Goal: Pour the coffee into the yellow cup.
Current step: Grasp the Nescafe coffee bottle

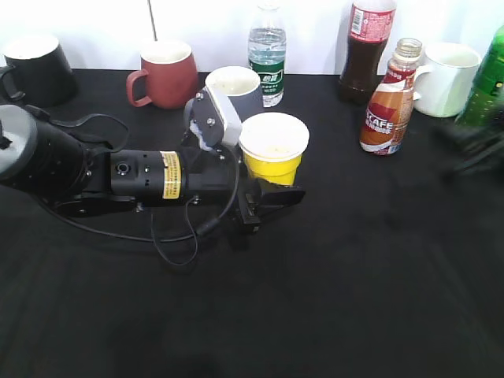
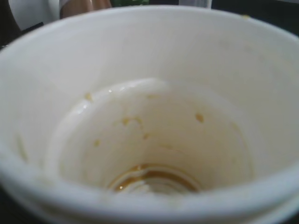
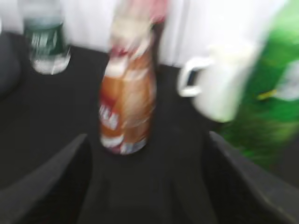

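Observation:
The yellow cup [image 1: 273, 161] is held upright above the black table near the middle. My left gripper [image 1: 264, 185] reaches in from the left and is closed around the cup's base, with one finger showing in front of it. The left wrist view looks down into the cup [image 2: 154, 116]: white inside, with brown drops and a brown ring at the bottom. The coffee bottle [image 1: 389, 102] stands uncapped at the back right. My right gripper [image 1: 472, 146] is a dark blur at the right edge. In the right wrist view it [image 3: 147, 140] is wide open, with the coffee bottle [image 3: 127, 93] ahead of it.
Along the back stand a black mug [image 1: 35, 71], a red mug [image 1: 165, 75], a grey mug [image 1: 234, 87], a water bottle [image 1: 268, 51], a cola bottle [image 1: 366, 47], a white mug [image 1: 445, 79] and a green bottle [image 1: 484, 79].

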You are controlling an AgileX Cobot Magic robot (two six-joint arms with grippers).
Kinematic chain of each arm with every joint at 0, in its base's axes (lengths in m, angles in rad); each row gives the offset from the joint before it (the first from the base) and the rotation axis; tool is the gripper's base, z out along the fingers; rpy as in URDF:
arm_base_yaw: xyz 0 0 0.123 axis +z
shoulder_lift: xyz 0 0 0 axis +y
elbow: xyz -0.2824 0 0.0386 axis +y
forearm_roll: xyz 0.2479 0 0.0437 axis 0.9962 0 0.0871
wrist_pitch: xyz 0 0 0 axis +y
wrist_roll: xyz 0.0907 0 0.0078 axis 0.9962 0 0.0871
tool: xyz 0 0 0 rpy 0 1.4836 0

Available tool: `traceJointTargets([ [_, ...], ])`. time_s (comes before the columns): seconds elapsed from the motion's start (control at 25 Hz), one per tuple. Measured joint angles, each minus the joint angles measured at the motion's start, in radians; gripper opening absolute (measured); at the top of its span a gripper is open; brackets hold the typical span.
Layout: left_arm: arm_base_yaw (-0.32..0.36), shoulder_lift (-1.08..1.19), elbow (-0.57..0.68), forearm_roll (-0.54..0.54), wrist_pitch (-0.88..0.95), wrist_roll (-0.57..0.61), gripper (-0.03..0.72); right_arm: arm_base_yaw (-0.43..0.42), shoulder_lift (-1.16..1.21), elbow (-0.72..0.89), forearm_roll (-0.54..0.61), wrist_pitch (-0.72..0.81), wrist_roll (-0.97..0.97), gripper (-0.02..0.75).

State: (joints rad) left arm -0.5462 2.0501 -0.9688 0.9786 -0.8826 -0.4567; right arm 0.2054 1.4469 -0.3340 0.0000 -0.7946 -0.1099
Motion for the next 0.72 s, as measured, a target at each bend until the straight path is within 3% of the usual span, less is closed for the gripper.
traceJointTargets([
  [0.12,0.0,0.0,0.0,0.0,0.0,0.0,0.449,0.0,0.203,-0.062,-0.044,-0.061,0.079,0.622],
  [0.52,0.0,0.0,0.0,0.0,0.0,0.0,0.449,0.0,0.54,-0.42,-0.104,-0.072,0.184,0.631],
  [0.72,0.0,0.0,0.0,0.0,0.0,0.0,0.449,0.001,0.586,-0.46,-0.11,-0.073,0.188,0.569],
])
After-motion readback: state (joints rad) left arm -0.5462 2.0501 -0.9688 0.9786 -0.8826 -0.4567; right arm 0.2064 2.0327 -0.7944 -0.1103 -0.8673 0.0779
